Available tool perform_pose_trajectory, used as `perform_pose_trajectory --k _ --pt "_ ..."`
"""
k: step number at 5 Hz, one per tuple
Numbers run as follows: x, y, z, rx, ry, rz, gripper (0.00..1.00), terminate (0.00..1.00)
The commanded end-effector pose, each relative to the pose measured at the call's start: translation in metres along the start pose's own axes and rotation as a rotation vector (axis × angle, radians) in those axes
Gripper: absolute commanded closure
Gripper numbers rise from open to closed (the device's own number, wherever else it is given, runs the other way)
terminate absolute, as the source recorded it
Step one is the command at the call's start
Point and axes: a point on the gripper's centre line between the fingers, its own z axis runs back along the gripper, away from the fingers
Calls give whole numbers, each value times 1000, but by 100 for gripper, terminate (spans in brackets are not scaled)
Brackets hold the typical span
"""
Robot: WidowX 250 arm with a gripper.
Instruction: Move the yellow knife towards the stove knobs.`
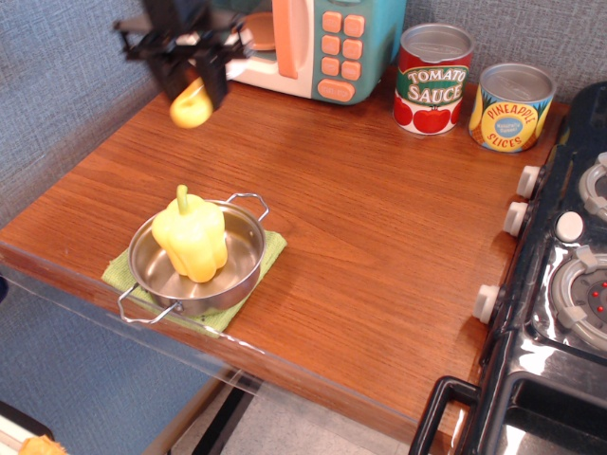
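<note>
My gripper (193, 83) is shut on the yellow knife (192, 107) and holds it in the air above the back left of the wooden counter, in front of the toy microwave. Only the knife's yellow handle end with its hole shows below the fingers; the pale blade shows behind them, to their right. The three pale stove knobs (515, 218) sit along the left edge of the black toy stove (560, 313) at the far right, far from the gripper.
A steel pan (194, 270) holding a yellow bell pepper (193, 237) rests on a green cloth (142, 280) at the front left. A teal toy microwave (313, 43) stands at the back. A tomato sauce can (432, 79) and a pineapple can (510, 106) stand at the back right.
</note>
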Motion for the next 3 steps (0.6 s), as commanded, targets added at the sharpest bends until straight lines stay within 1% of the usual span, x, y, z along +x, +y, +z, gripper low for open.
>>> perform_pose_trajectory --k 1,2,3 --pt "-85 -72 -9 -3 80 -255 100 0" --pt "-120 -112 -49 40 152 -266 100 0" --pt "-118 -119 -75 70 154 -208 100 0"
